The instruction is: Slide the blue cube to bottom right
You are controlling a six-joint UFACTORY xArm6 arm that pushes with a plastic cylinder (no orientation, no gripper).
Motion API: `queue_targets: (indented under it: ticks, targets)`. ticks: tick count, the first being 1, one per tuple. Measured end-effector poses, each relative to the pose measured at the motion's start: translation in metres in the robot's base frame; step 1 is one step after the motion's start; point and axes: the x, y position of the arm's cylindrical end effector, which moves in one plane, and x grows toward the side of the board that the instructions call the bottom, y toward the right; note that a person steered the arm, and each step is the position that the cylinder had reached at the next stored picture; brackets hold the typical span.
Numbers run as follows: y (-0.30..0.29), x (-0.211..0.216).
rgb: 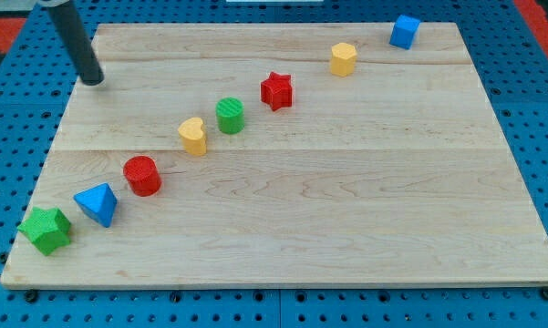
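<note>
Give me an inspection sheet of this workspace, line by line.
Surface: wooden board, flat, on blue pegboard.
Job's things: blue cube at the view's top right corner.
Clutter: diagonal row of yellow hexagon, red star, green cylinder, yellow heart, red cylinder, blue pyramid, green star.
Grippers: no jaws; my tip at the view's top left, apart from every block.
Cables: nothing seen.
Surroundings: red panels at top corners.

Pale wooden board (346, 210) on blue perforated pegboard (9, 109), perhaps red matting (0, 36) beyond.
</note>
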Motion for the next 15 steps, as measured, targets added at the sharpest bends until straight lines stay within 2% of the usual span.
queue_targets:
  ticks: [3,5,6,7,8,9,10,12,13,14,15]
  targets:
    - [0.206,-0.099]
    - [0.380,-0.117]
    - [0.420,-0.117]
    - [0.446,-0.094]
    - [0.437,-0.086]
    - [0.427,-0.102]
    - [0.456,-0.085]
    - [0.466,-0.034]
    - [0.451,-0.045]
    - [0.451,-0.075]
    - [0.488,-0.076]
